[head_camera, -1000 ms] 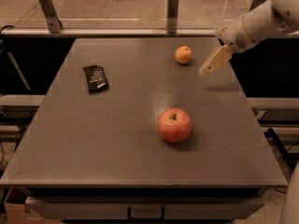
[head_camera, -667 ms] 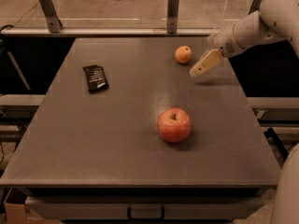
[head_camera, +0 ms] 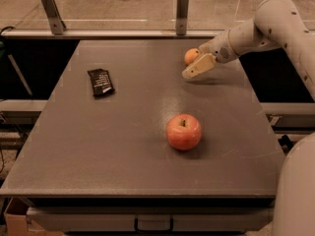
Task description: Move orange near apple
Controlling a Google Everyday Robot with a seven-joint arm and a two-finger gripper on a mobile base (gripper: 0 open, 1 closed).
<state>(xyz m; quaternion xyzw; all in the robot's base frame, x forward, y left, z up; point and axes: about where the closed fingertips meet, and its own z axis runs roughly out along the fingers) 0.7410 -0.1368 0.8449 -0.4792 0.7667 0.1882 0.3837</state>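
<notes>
Pincer [head_camera: 199, 66] has slid in across the far part of the bench [head_camera: 123, 146] over the last second. It was well apart from the orange [head_camera: 190, 56], then nearer, and now its pale tip lies just beside the fruit on the near side, low over the surface. I cannot tell if the two are touching, as they overlap in this view. I also cannot tell whether the pincer is spread or pressed together, because it reads as a single cream wedge at the end of the white arm [head_camera: 256, 31].

The orange has not shifted through these moments. It rests on the bench near the far edge, still well apart from the apple [head_camera: 183, 131], which stands upright toward the middle front with its stem dimple up and has not moved either. A black packet [head_camera: 101, 81] lies flat off to the other side, away from both fruits and out of the way.

So the approach looks nearly done, while the carry has not begun and nothing is lifted. To my eye the next step is getting a hold around the orange. That is delicate, since the orange is small, round and smooth, and a nudge from the side could send it rolling toward the far edge. Once it is held, the path to the apple runs straight over bare bench.
</notes>
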